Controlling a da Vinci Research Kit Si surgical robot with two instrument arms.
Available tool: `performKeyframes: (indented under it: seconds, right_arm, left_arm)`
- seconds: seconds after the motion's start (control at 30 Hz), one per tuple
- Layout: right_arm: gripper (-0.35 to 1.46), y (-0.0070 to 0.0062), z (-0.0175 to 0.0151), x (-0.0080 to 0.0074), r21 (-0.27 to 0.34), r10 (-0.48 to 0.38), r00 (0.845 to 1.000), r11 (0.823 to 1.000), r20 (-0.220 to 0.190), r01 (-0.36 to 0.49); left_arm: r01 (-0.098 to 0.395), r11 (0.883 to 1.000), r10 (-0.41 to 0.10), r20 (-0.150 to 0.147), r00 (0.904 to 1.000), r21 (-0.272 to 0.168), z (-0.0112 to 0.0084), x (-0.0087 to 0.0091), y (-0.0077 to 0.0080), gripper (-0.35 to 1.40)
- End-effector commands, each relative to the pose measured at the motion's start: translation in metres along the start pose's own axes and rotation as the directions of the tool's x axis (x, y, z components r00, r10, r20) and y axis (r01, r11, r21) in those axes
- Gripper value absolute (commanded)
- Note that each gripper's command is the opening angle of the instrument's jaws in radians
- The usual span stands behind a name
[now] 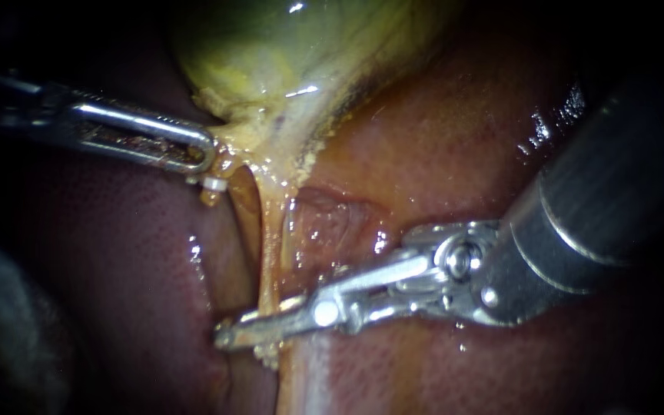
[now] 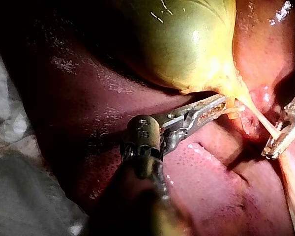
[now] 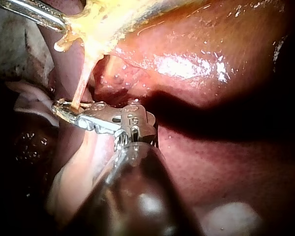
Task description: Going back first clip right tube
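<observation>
Jaws of the left instrument (image 1: 203, 156) are clamped down on the yellow tissue at the narrow lower end of the gallbladder (image 1: 286, 46). Their tips are pressed into it from two sides, with only a thin slot showing along their length. The left wrist view shows the same grip, with yellow tissue pinched between the two jaws.

From that pinched end a pale yellow strand, the right tube (image 1: 270, 238), runs straight down, drawn taut over the liver (image 1: 455, 138).

At its lower end the right instrument (image 1: 244, 327) lies across it, its shaft coming in from the right. The jaws are nearly together, and the tube passes between them, touched from above and below. In the right wrist view the strand drops straight into the narrow gap near the jaw tips. No clip can be made out on the tube where the jaws cover it.
</observation>
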Motion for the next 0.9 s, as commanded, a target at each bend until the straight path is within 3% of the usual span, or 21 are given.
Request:
performKeyframes:
  seconds: [0.03, 0.1, 0.2, 0.3, 0.43, 0.6, 0.83, 0.9]
  right_arm:
    - [-0.35, 0.0001, 0.0, 0.0, 0.0, -0.001, 1.0, 1.0, 0.001, 0.001]
    - [-0.24, 0.0002, 0.0, -0.0001, 0.001, -0.008, 1.0, 1.0, 0.003, 0.008]
    - [0.13, 0.0005, 0.0004, -0.0005, 0.012, -0.112, 0.994, 0.994, -0.004, 0.112]
    - [0.32, 0.0008, 0.0009, -0.0009, 0.018, -0.198, 0.98, 0.98, -0.011, 0.198]
    - [0.43, 0.0017, 0.0017, -0.0015, 0.0, -0.29, 0.957, 0.957, -0.027, 0.29]
    - [0.48, 0.0029, 0.0019, -0.0016, -0.057, -0.41, 0.911, 0.911, -0.045, 0.407]
    - [0.49, 0.0041, 0.0003, -0.0015, -0.141, -0.578, 0.812, 0.8, 0.078, 0.583]
    - [0.49, 0.0041, -0.0003, -0.0017, -0.153, -0.596, 0.798, 0.784, 0.089, 0.602]
  left_arm:
    - [0.0, 1.0, 0.0, 0.0, 1.0, 0.0, 0.0, 0.0, 0.0, -0.35]
    - [0.0, 1.0, 0.0, 0.0, 1.0, 0.0, 0.0, 0.0, 0.0, -0.35]
    - [0.0, 1.0, 0.0, 0.0, 1.0, 0.0, 0.0, 0.0, 0.0, -0.35]
    - [0.0, 1.0, 0.0, 0.0, 1.0, 0.0, 0.0, 0.0, 0.0, -0.35]
    - [0.0, 1.0, 0.0, 0.0, 1.0, 0.0, 0.0, 0.0, 0.0, -0.35]
    - [0.0, 1.0, 0.0, 0.0, 1.0, 0.0, 0.0, 0.0, 0.0, -0.35]
    - [0.0, 1.0, 0.0, 0.0, 1.0, 0.0, 0.0, 0.0, 0.0, -0.35]
    - [0.0, 1.0, 0.0, 0.0, 1.0, 0.0, 0.0, 0.0, 0.0, -0.35]
